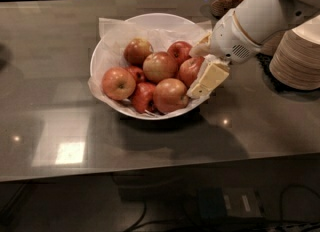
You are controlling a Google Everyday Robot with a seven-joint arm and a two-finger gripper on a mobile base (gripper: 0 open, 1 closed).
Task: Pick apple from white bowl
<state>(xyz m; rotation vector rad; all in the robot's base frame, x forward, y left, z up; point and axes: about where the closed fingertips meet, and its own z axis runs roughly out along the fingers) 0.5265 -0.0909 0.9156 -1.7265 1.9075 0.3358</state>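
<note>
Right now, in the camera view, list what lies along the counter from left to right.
white bowl (its left rim) → leftmost apple → gripper, at the bowl's right edge beside the apples → stacked paper bowls

The deep-red apple (188, 69) sits at the front left of the pile, away from the spread fingers of my gripper (196, 72). The wide, shallow, paper-lined white bowl (155, 18) holding it lies under my fingertips and reaches well beyond them.
</note>
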